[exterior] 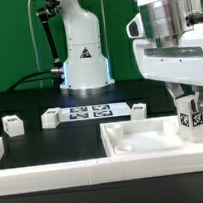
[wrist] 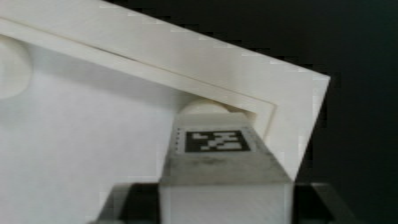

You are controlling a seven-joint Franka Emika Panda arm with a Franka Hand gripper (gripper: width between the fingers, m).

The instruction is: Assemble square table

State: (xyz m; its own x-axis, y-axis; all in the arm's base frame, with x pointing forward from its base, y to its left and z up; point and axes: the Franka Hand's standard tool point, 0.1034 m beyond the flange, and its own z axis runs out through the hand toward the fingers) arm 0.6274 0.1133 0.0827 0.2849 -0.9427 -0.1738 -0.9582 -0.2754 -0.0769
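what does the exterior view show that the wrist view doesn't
Only the exterior view: the arm's base, the marker board, three loose legs on the black table, and the white rail in front. Only the wrist view: a close look at the tabletop slab corner, where its raised rim turns. Both: the gripper shut on a tagged leg, by the slab.

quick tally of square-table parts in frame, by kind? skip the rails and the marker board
Legs: 4 (3 loose legs, plus 1 held leg in the gripper, over a corner of the tabletop)
Tabletop: 1
Total: 5
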